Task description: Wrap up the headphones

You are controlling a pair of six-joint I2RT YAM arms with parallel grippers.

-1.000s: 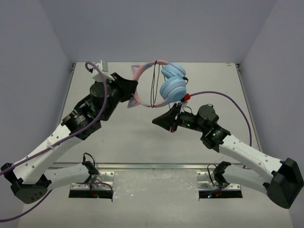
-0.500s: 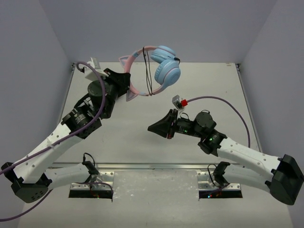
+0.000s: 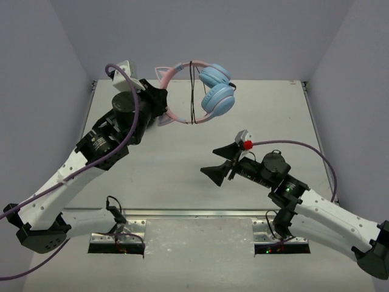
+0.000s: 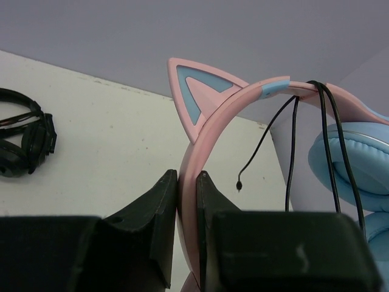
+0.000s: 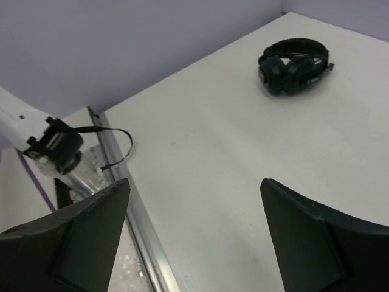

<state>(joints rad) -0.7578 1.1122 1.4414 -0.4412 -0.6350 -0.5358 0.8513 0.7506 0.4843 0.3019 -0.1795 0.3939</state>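
Now, upper centre overhead, the headphones (image 3: 209,91) are held aloft, clamped at the headband (image 3: 176,68) by the left fingers (image 3: 159,100). The right fingers (image 3: 211,162), spread wide and empty, have been withdrawn lower right. At the left wrist, the cable (image 4: 293,140) is seen looped over the headband, so wrapping is judged nearly done.

On my feed the headphones (image 3: 214,78) show a pink headband (image 4: 222,112) with a light blue patch at the crown. The cat ears (image 4: 197,97) are pink with light blue centres, the earcups (image 3: 219,100) are light blue, and the thin cable (image 3: 192,91) is black. The left gripper (image 4: 187,177) and right gripper (image 5: 193,185) read black, on white-and-black arms (image 3: 73,176) trailing purple leads (image 3: 292,143). I see a red tab (image 3: 247,145) on the right wrist. The second headset (image 5: 295,66) is all black. The counter (image 3: 170,152) is off-white and the walls (image 3: 200,36) are pale lavender-grey.
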